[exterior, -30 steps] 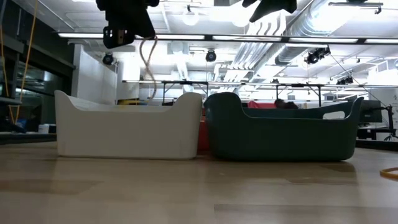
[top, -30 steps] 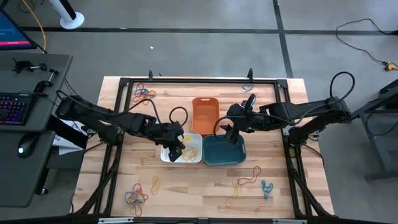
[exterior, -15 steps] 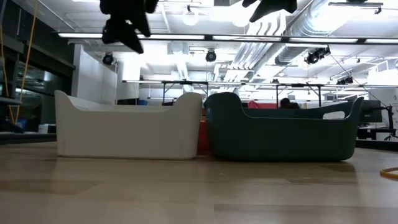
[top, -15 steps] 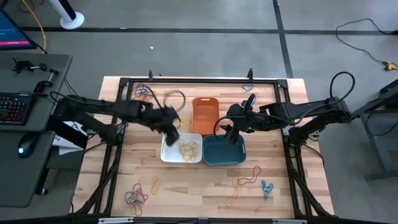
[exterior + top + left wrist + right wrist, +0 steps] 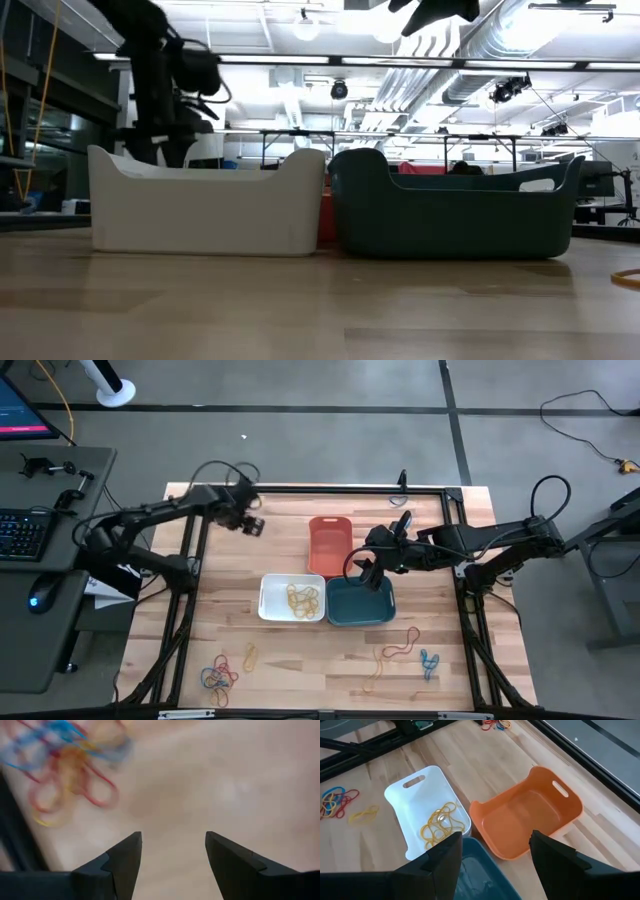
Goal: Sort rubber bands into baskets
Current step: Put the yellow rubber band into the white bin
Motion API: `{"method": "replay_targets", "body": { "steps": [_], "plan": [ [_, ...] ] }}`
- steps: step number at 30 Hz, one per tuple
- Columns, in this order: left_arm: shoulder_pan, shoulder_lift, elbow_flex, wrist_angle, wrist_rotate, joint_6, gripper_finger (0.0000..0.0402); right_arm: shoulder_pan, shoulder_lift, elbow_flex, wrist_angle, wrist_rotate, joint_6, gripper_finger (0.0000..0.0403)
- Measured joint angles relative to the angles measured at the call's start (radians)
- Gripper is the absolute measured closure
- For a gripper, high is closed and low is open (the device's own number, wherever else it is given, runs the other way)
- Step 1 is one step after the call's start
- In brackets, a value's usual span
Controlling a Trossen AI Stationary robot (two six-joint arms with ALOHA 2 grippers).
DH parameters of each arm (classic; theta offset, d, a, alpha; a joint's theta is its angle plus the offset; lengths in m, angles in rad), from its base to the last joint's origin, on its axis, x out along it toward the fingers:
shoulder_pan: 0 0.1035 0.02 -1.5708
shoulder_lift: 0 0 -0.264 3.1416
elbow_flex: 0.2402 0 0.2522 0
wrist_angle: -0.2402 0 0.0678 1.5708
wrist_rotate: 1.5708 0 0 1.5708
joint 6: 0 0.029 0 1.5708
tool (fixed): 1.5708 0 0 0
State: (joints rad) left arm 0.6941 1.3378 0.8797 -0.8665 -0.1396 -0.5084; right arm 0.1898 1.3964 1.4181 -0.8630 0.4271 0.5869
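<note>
Since half a second earlier, we saw the left arm swing away from the white basket [image 5: 292,598] toward the far left corner of the surface [image 5: 300,660]. The left gripper [image 5: 248,522] ended up there, fingers spread apart and carrying nothing. In the left wrist view, its own gripper [image 5: 173,851] hung over bare wood with a tangle of rubber bands [image 5: 65,770] in blue, red and yellow just ahead of it.

We found a cluster of yellow bands [image 5: 302,598] lying inside the white basket, also plain in the right wrist view [image 5: 442,824]. The teal basket [image 5: 360,603] sat touching the white one on its right, and the orange basket [image 5: 329,543] stood just beyond the two, on the far side.

The right gripper [image 5: 371,573] hovered above the far edge of the teal basket, its fingers apart and empty. From the right wrist view, we looked past that gripper [image 5: 495,852] onto all three baskets.

More bands were scattered on the near side: a multicoloured heap [image 5: 218,678] near left, an orange loop [image 5: 398,648] and a blue one [image 5: 429,661] near right.

From the low view, we saw the white basket [image 5: 205,208] and the teal basket [image 5: 455,212] side by side.
</note>
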Motion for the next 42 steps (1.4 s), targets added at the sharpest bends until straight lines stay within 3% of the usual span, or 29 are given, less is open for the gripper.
{"method": "replay_targets", "body": {
  "steps": [6, 12, 17, 19, 23, 27, 30, 33, 36, 39, 42],
  "plan": [
    [0.153, 0.046, 0.072, -0.007, -0.043, 0.06, 0.0188, 0.0, 0.0, 0.0, 0.014, 0.03, 0.0, 0.0183],
    [0.201, 0.123, 0.111, -0.031, -0.029, 0.108, 0.0188, 0.0, 0.0, 0.0, 0.014, 0.035, 0.034, 0.0183],
    [0.128, 0.078, 0.097, -0.159, 0.26, 0.23, 0.0188, 0.001, 0.0, 0.0, 0.0, 0.033, 0.042, 0.0183],
    [0.045, 0.006, 0.089, -0.21, 0.326, 0.247, 0.0188, 0.001, 0.0, 0.0, -0.013, 0.033, 0.04, 0.0183],
    [-0.209, -0.211, 0.082, -0.28, 0.338, 0.163, 0.0188, 0.0, 0.0, 0.0, -0.031, 0.036, 0.037, 0.0183],
    [-0.569, -0.407, 0.083, -0.294, 0.219, -0.21, 0.0188, 0.0, 0.0, 0.0, -0.031, 0.037, 0.037, 0.0183],
    [-0.869, -0.456, 0.083, -0.368, 0.1, -0.573, 0.0188, 0.0, 0.0, 0.0, -0.031, 0.037, 0.042, 0.0183],
    [-1.147, -0.415, 0.081, -0.398, 0.055, -0.851, 0.0188, 0.0, 0.0, 0.0, -0.031, 0.037, 0.042, 0.0183],
    [-1.348, -0.298, 0.071, -0.316, 0.045, -1.001, 0.0188, 0.0, 0.0, 0.0, -0.031, 0.037, 0.042, 0.0183],
    [-1.435, -0.15, 0.071, -0.162, 0.064, -1.021, 0.0188, 0.0, 0.0, 0.0, -0.031, 0.037, 0.042, 0.0183],
    [-1.446, -0.016, 0.071, -0.018, 0.119, -1.039, 0.0188, 0.0, 0.0, 0.0, -0.031, 0.037, 0.042, 0.0183]
  ]
}}
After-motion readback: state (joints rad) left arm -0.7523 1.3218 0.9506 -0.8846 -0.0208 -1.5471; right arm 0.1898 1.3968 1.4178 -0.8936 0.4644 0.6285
